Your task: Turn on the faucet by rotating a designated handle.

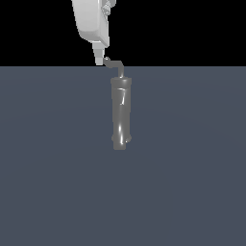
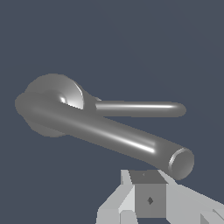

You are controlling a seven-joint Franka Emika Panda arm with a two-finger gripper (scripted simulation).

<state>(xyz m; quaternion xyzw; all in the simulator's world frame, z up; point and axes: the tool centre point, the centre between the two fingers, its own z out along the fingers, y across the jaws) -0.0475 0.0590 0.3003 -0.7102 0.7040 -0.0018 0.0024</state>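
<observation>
Jaws (image 2: 149, 197) just beside handle (image 2: 109, 135) tip atop faucet (image 1: 121, 113); grip state unclear.

On my feed: faucet (image 1: 120, 113) glossy dark grey with white glints, handle (image 1: 117, 65) silver-grey with pale streaks, claw (image 1: 99, 55) plain white shading to light grey, desk (image 1: 192, 168) flat unpatterned slate blue-grey, backdrop (image 1: 192, 29) solid black.

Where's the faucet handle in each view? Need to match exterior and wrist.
Exterior view: the handle is the thin bent rod atop the faucet, just under the hand.
Wrist view: the handle runs diagonally across the middle, above the hand.
Shared landmark: the hand's white fingertip by the handle's end.
</observation>
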